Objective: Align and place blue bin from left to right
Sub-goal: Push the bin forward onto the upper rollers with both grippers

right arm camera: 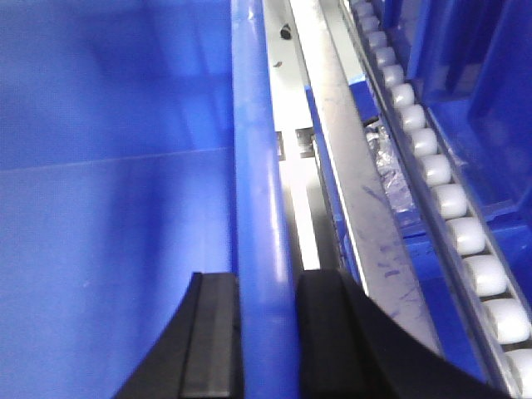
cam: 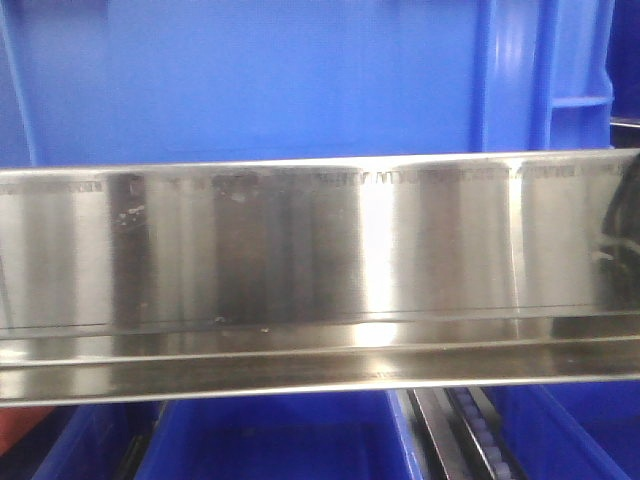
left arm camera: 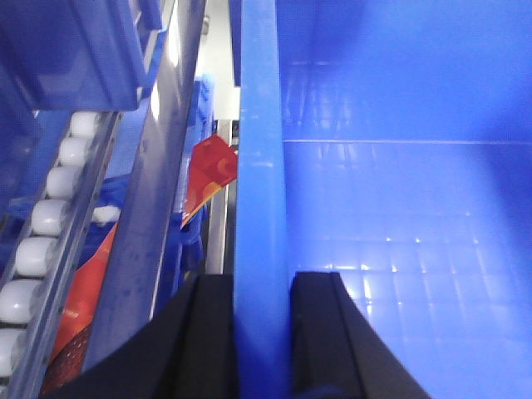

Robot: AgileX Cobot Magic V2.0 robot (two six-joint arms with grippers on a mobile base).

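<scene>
Currently left gripper point(left arm camera: 264, 332) and right gripper point(right arm camera: 268, 332) each clamp a side rim of the blue bin point(cam: 260, 70): stiff, smooth plastic, probably light, rims grip best.

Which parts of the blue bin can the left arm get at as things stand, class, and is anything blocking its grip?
Probably yes: the left gripper already straddles the blue bin wall, one finger on each side of the rim. Nothing sits between fingers and wall; the roller track lies off to the side.
</scene>
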